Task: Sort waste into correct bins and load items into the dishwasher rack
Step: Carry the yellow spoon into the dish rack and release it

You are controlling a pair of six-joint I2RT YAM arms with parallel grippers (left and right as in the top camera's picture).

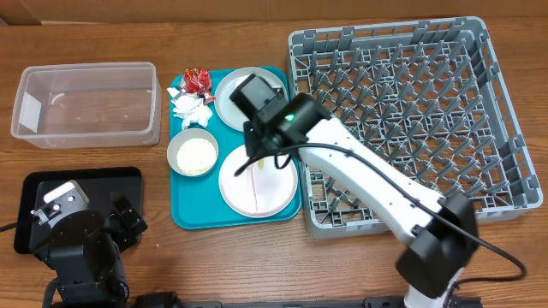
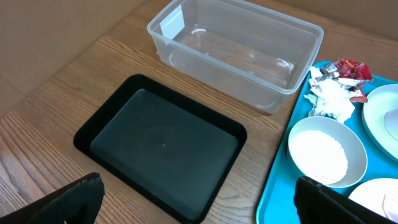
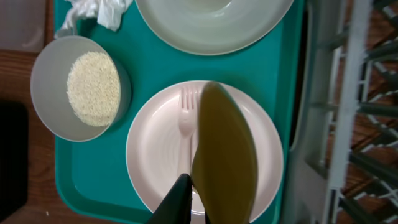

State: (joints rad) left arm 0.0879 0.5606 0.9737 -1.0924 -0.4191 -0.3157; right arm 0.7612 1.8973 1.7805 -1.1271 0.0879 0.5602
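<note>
1. Right gripper (image 3: 198,208): jaws look clamped on the yellow spoon (image 3: 224,155), though the grip is blurred at the frame edge. Left gripper (image 2: 199,205): jaws gape wide, empty, over the black tray (image 2: 161,143).
2. The spoon hangs above the white plate (image 3: 149,155), beside the white fork (image 3: 186,121).
3. Best play: lift clear, swing to the dishwasher rack (image 1: 402,111), and lower between pegs before releasing.

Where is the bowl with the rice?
In the overhead view, the bowl sits left on the teal tray, next to the crumpled napkin and the white plate.

Handle of the white fork (image 3: 186,118) behind the blurred yellow spoon (image 3: 224,155).
</note>
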